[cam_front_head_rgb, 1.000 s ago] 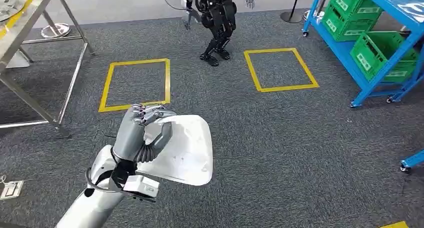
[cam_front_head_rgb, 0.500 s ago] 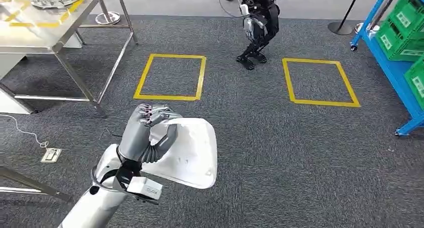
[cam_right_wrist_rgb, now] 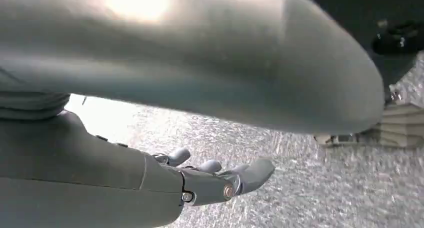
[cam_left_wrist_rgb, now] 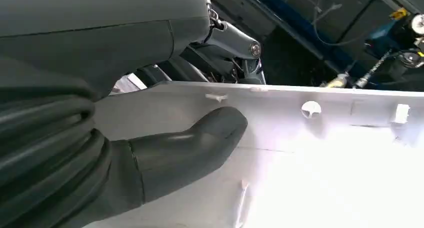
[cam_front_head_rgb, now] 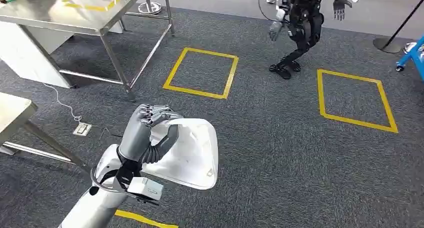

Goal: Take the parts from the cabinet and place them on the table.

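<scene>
Head view: grey carpet lies open ahead, marked by two yellow squares (cam_front_head_rgb: 201,73), with another robot (cam_front_head_rgb: 301,25) standing between them farther off. A steel surface (cam_front_head_rgb: 75,10) stands at far left, its legs well apart from the left robot hand (cam_front_head_rgb: 147,133). That hand, raised on a bent arm, grips the near edge of a white panel (cam_front_head_rgb: 192,155), thumb on top, held roughly level above the floor. Right robot hand (cam_right_wrist_rgb: 220,180) hangs with fingers apart, holding nothing.
</scene>
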Robot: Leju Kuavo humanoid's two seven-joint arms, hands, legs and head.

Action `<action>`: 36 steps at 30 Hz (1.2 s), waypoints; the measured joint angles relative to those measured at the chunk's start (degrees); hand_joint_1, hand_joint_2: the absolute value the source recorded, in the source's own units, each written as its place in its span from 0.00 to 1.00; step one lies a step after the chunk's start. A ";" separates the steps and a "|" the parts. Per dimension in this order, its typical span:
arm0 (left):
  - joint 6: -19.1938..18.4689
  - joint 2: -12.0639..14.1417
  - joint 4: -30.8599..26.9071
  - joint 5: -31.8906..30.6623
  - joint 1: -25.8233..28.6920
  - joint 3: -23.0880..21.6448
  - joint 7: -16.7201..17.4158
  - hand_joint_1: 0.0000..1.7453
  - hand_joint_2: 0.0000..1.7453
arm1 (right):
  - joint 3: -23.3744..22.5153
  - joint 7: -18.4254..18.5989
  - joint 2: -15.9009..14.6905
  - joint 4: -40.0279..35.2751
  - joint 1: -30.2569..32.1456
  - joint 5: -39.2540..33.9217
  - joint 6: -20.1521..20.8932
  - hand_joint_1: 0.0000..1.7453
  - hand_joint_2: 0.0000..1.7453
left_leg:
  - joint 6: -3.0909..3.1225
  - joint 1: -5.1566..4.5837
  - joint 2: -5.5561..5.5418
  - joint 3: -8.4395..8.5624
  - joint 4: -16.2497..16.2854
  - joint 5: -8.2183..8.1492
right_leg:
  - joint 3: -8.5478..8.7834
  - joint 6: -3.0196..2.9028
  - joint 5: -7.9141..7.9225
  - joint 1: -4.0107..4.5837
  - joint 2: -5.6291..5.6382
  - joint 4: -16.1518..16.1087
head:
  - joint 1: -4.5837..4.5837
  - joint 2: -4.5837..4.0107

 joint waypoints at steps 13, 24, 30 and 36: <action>-0.04 -1.29 -0.22 -1.09 0.09 -0.28 0.98 1.00 1.00 | -0.09 -0.04 0.26 0.00 0.22 -0.09 -0.07 0.00 0.00 | -0.46 0.68 -9.58 -0.56 -0.04 1.13 | -1.55 -0.08 1.11 -0.27 12.87 0.28 | 0.79 0.00; 0.00 -1.14 -0.11 -1.16 0.47 -0.44 0.98 1.00 1.00 | -0.15 -0.17 0.39 0.00 0.52 -0.02 0.37 0.00 0.00 | -2.14 0.75 -1.73 -4.83 10.53 -3.52 | -1.38 -2.15 1.68 -0.21 3.77 -0.66 | 0.13 0.00; -0.59 -1.22 -0.09 -2.32 0.30 -0.57 0.55 1.00 1.00 | -0.22 -0.09 0.37 0.00 0.14 0.00 0.46 0.00 0.00 | -0.38 0.21 1.18 0.60 0.06 -0.35 | -0.49 -0.24 1.12 0.17 0.09 -0.36 | 0.33 0.00; -1.20 -2.58 0.68 -2.93 -0.39 -2.51 0.22 1.00 1.00 | -0.33 0.96 0.50 0.00 0.22 -0.17 -0.17 0.00 0.00 | 1.22 0.76 -3.47 0.24 -0.48 0.81 | -8.12 1.24 -7.75 -0.48 8.50 16.40 | 0.92 0.00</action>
